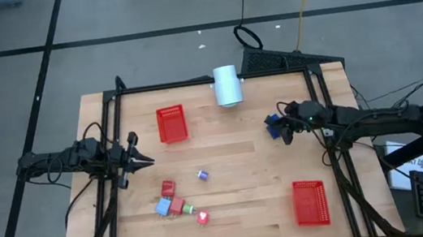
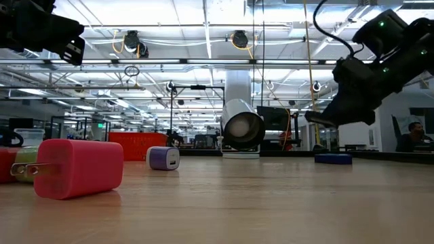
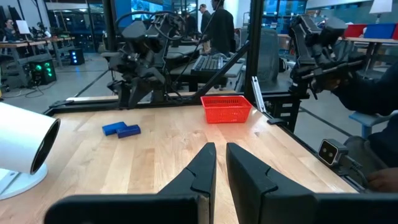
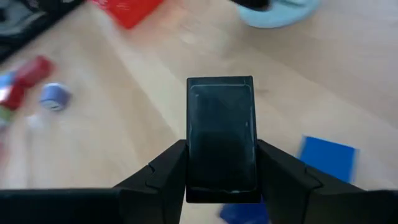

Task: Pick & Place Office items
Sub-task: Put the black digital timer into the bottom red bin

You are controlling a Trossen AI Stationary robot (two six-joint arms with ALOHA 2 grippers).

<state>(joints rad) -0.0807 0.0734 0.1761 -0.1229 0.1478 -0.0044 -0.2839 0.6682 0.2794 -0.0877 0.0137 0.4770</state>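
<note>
Near the tabletop's right edge, the right gripper [image 4: 221, 177] holds one black piece [image 4: 221, 137] clamped between its fingers above the wood, with two dark blue pieces [image 3: 121, 129] lying just beside it. Toward the front left lies a cluster of about four: a light blue piece [image 1: 162, 208] and red pieces [image 1: 168, 189], plus one small bluish-white piece [image 1: 202, 174] apart. The wooden tabletop [image 1: 231, 140] carries two red baskets [image 1: 171, 124], [image 1: 310, 202] and a white cylinder [image 1: 227, 84] at the back edge. The left gripper [image 3: 219, 163] hovers at the left edge, jaws closed and empty. Behind is an office-like room.
</note>
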